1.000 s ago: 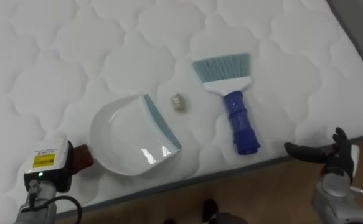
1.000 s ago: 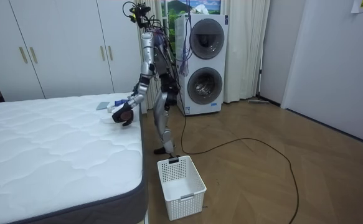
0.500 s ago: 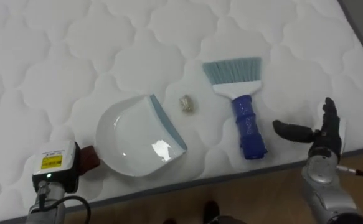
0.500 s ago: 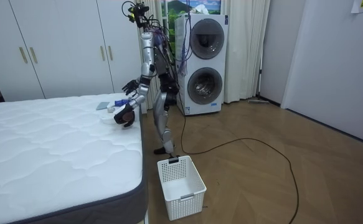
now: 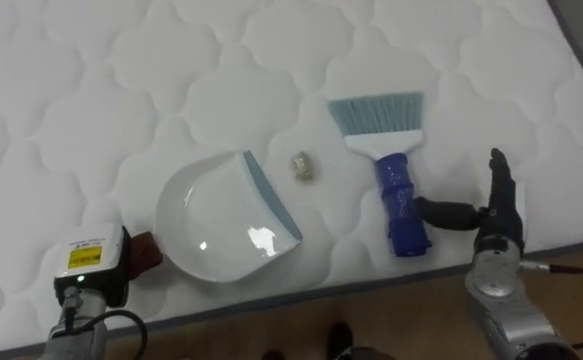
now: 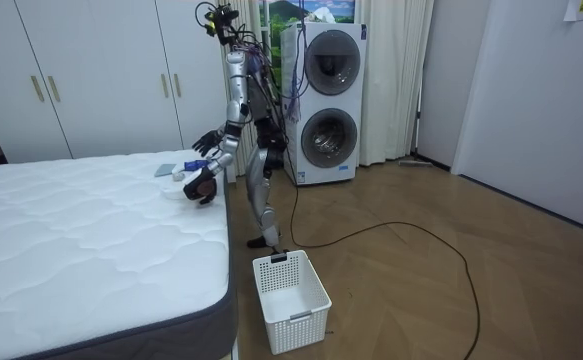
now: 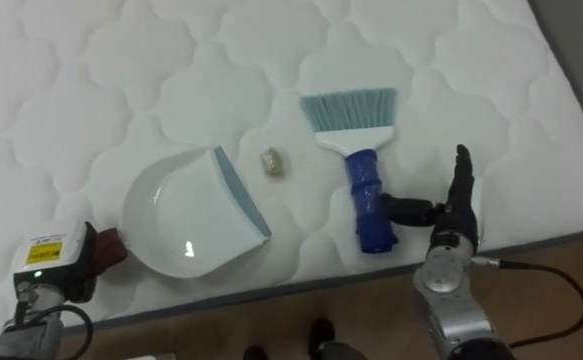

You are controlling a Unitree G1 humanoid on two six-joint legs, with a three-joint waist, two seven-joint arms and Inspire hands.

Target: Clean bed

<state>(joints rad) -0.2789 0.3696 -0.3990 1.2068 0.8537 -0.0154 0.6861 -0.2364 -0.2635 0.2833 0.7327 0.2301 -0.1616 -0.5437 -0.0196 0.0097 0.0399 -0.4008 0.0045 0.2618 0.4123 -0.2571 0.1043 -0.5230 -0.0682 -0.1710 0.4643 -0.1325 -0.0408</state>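
A white dustpan [image 5: 221, 218] with a grey-blue lip lies on the quilted white mattress [image 5: 91, 90]. A small crumpled scrap [image 5: 301, 167] sits just right of the lip. Further right lies a brush [image 5: 398, 195] with a blue handle, its pale bristles pointing away from me. My right hand [image 5: 497, 212] is open just right of the handle's near end. Its fingers stand straight and its thumb reaches to the handle. My left hand [image 5: 141, 256] sits at the dustpan's near left rim with its fingers hidden. In the room view I stand at the bed's side.
The mattress's near edge [image 5: 551, 248] runs below my right hand, with wooden floor beyond it. A white basket [image 6: 291, 298] stands on the floor by the bed's corner. A stacked washer and dryer [image 6: 326, 95] and wardrobes [image 6: 91, 70] line the far wall.
My right hand has moved left from the mattress edge over to the brush handle, and its thumb now meets the handle. The left hand stays by the dustpan.
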